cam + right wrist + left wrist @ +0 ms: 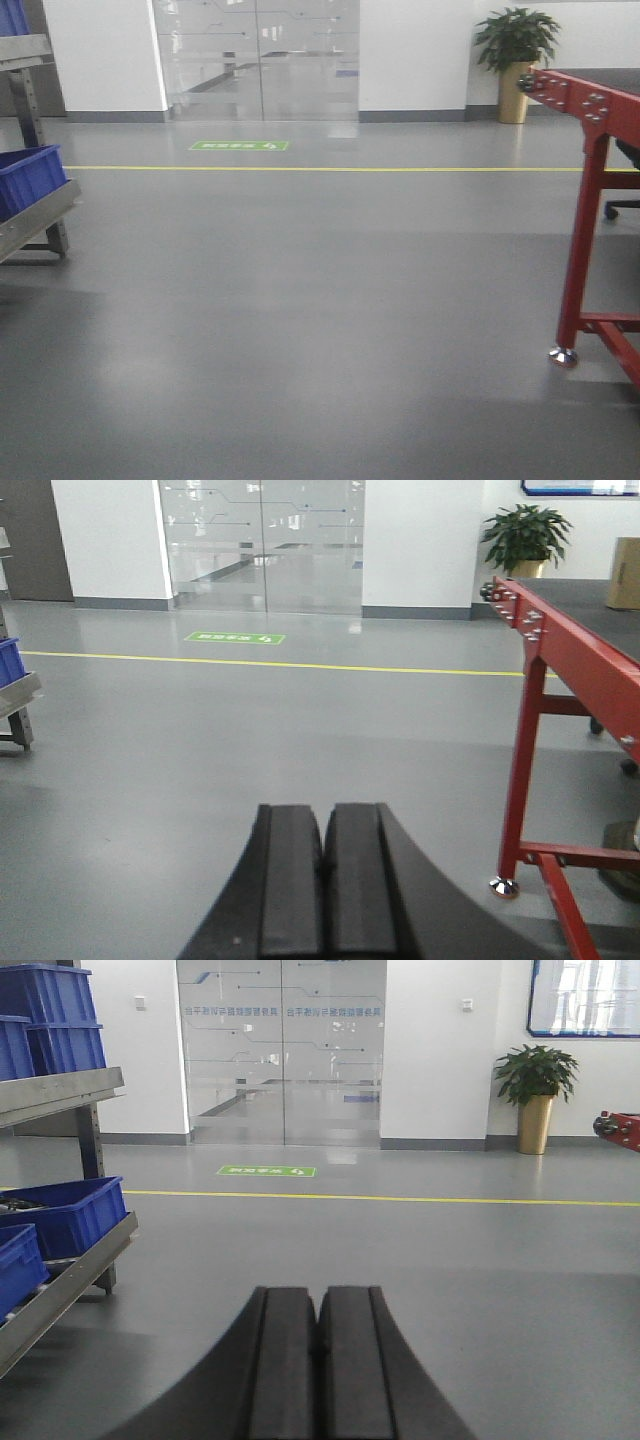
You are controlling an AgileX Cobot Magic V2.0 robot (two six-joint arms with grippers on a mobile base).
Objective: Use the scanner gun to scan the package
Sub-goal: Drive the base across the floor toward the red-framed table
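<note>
My left gripper (pixel 318 1295) is shut, its two black pads pressed together with nothing between them, pointing over bare grey floor. My right gripper (pixel 326 812) is shut and empty in the same way. The scanner gun is out of view in every frame. A tan cardboard box (pixel 626 572) stands on the red table (pixel 560 630) far ahead to the right, cut off by the frame edge. No label shows on it, so I cannot tell whether it is the package.
The red table (pixel 590 105) stands right, its leg and foot (pixel 562 354) on the floor. A metal rack (pixel 62 1092) with blue bins (pixel 62 1215) stands left. Glass doors (pixel 258 60), a potted plant (pixel 515 45) and a yellow floor line (pixel 300 168) lie ahead.
</note>
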